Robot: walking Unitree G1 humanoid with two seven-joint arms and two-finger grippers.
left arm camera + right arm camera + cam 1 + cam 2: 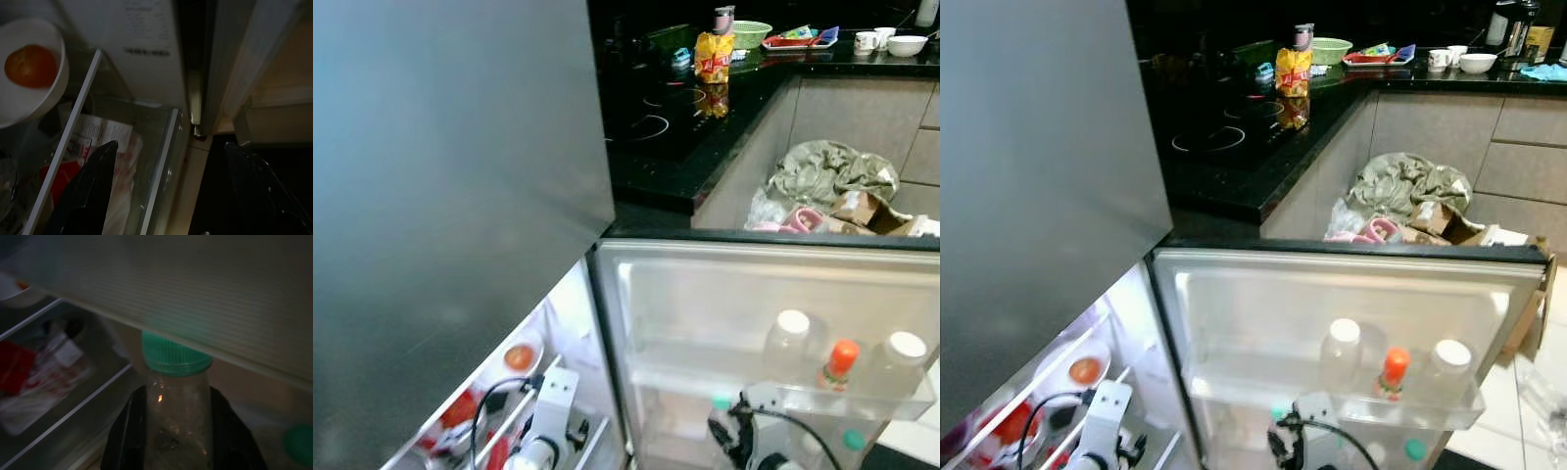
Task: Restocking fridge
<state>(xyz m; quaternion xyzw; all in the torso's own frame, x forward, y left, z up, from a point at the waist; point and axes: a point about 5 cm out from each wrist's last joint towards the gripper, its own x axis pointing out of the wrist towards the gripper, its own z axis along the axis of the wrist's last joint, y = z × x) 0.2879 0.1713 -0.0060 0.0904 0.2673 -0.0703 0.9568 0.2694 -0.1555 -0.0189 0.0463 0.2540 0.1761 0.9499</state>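
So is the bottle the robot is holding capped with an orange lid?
No, the bottle held between the right gripper fingers has a green cap; the orange-capped bottle stands on the upper door shelf.

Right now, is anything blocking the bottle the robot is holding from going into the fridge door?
The right pincer grips a clear bottle with a green cap, low by the open fridge door. The upper door shelf hangs right above the cap, so it cannot go straight up. Another green cap sits beside it.
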